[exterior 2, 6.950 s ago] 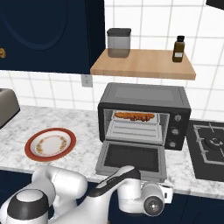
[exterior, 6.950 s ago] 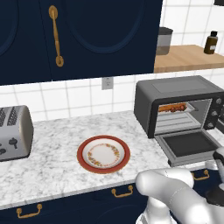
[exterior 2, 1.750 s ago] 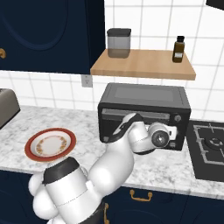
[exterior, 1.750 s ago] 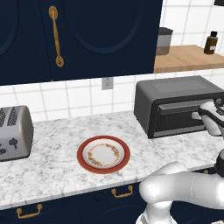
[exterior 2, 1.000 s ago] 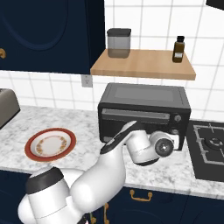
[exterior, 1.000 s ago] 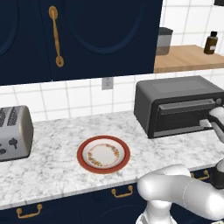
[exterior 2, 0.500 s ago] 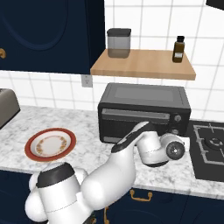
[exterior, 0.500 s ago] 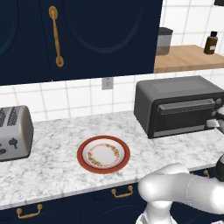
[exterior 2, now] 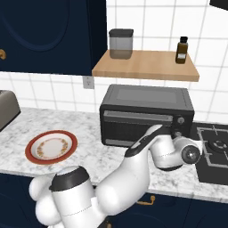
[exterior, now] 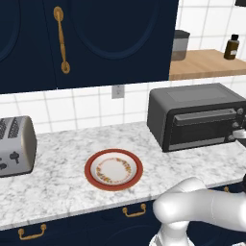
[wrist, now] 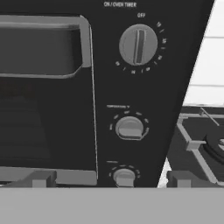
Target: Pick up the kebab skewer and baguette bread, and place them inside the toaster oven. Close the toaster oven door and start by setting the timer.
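The toaster oven (exterior: 198, 116) is sitting at the right of the left base view with the toaster oven door (exterior 2: 138, 127) now shut; seven seconds ago it was hanging open with food on the rack inside. The plate (exterior: 114, 169) in the middle of the counter is lying bare, so the kebab skewer and baguette bread are presumably inside the oven, though the dark window is not letting me confirm that. Over the last second the gripper (exterior 2: 177, 133) has been sliding from the door toward the knob column at the oven's right side. In the hand view the timer knob (wrist: 138, 45) is showing in the upper middle, its pointer aiming at OFF, with the temperature knob (wrist: 129, 127) below it. The fingers (wrist: 40, 179) are standing spread wide and holding nothing. Judging by this, only the timer setting is remaining.
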